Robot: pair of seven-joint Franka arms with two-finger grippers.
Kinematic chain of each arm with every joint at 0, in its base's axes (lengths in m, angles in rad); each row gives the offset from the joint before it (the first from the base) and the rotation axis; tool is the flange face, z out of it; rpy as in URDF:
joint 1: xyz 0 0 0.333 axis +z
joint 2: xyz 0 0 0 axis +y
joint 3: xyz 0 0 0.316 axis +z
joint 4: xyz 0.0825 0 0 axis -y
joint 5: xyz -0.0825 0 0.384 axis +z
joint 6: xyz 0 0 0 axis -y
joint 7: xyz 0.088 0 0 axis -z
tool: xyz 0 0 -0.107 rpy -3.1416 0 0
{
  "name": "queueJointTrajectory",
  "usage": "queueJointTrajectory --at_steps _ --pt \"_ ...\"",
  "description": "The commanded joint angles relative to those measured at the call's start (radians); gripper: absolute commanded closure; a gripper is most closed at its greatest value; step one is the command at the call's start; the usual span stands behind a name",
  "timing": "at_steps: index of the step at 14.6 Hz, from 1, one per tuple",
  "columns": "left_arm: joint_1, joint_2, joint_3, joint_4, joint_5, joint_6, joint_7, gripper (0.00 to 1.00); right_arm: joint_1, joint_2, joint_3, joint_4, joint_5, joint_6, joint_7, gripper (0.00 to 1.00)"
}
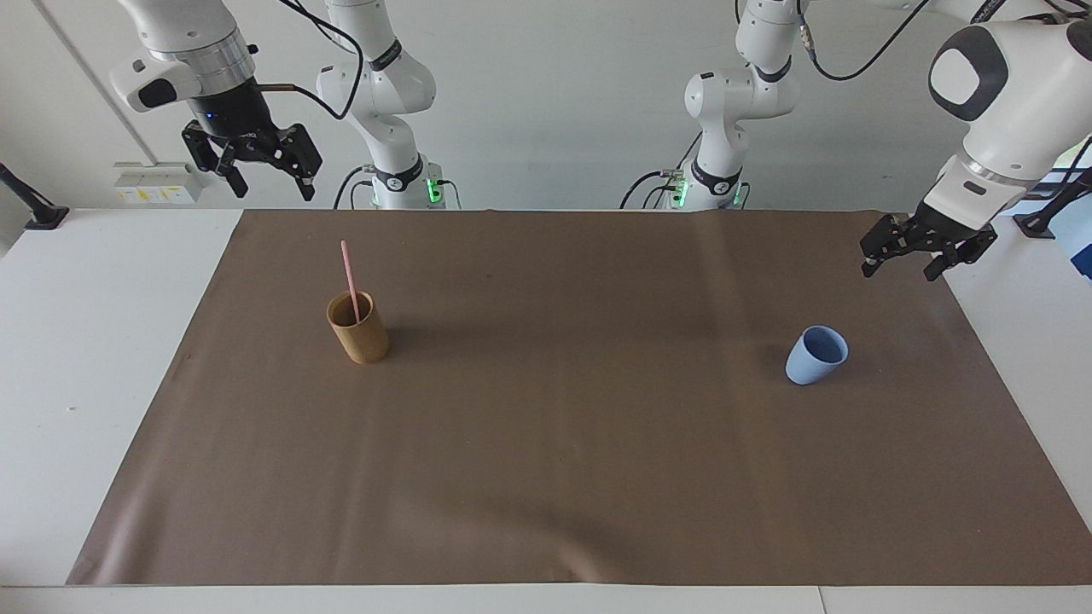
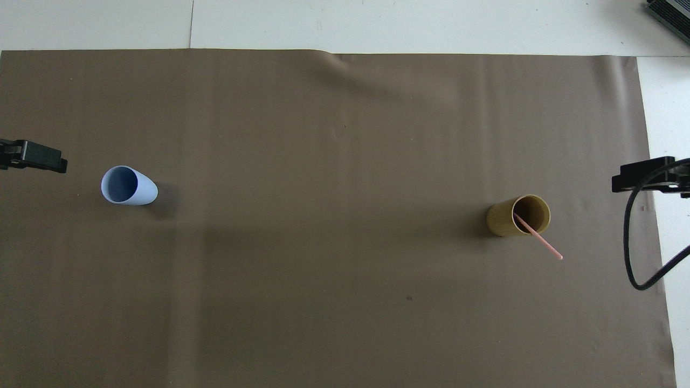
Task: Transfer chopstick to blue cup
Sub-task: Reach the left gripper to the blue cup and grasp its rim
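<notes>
Pink chopstick (image 1: 349, 277) near-upright in tan cup (image 1: 359, 329), tip twd robots; both grippers spread.

A robotics lab: two white robot arms (image 1: 380, 102) are mounted at twelve o'clock along a white table (image 1: 102, 341) covered by a brown mat (image 1: 563, 443), with cables (image 2: 636, 258) and a bare wall (image 1: 554, 102).
</notes>
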Motion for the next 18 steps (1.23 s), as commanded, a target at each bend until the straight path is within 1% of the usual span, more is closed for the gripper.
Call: queueJointTrajectory --at_steps 1,3,7,9,13,14,15,16,18 --pt "0.019 -0.006 -0.008 -0.102 -0.014 0.102 0.020 0.00 -0.007 -0.016 0.004 -0.027 0.007 0.024 -0.003 0.00" --pt "0.022 0.002 -0.008 -0.159 -0.013 0.168 0.021 0.00 -0.007 -0.018 0.004 -0.027 0.007 0.024 -0.003 0.00" --pt "0.036 0.052 -0.008 -0.212 -0.014 0.261 0.035 0.00 -0.007 -0.016 0.004 -0.027 0.007 0.024 -0.003 0.00" --pt "0.040 0.069 -0.010 -0.262 -0.014 0.350 0.035 0.00 -0.008 -0.016 0.004 -0.027 0.007 0.024 -0.003 0.00" --pt "0.053 0.135 -0.010 -0.276 -0.019 0.432 0.035 0.00 -0.008 -0.015 0.004 -0.026 0.007 0.024 -0.003 0.00" --pt "0.053 0.147 -0.010 -0.280 -0.020 0.441 0.035 0.03 -0.007 -0.015 0.004 -0.026 0.007 0.024 -0.003 0.00" --pt "0.056 0.155 -0.010 -0.283 -0.028 0.455 0.035 0.03 -0.005 -0.015 0.004 -0.024 0.011 0.022 -0.003 0.00" --pt "0.056 0.167 -0.010 -0.285 -0.040 0.467 0.035 0.06 -0.005 -0.015 0.004 -0.023 0.015 0.022 -0.005 0.00" --pt "0.054 0.175 -0.010 -0.306 -0.060 0.499 0.032 0.23 -0.008 -0.010 0.004 -0.020 0.015 0.022 -0.003 0.00"
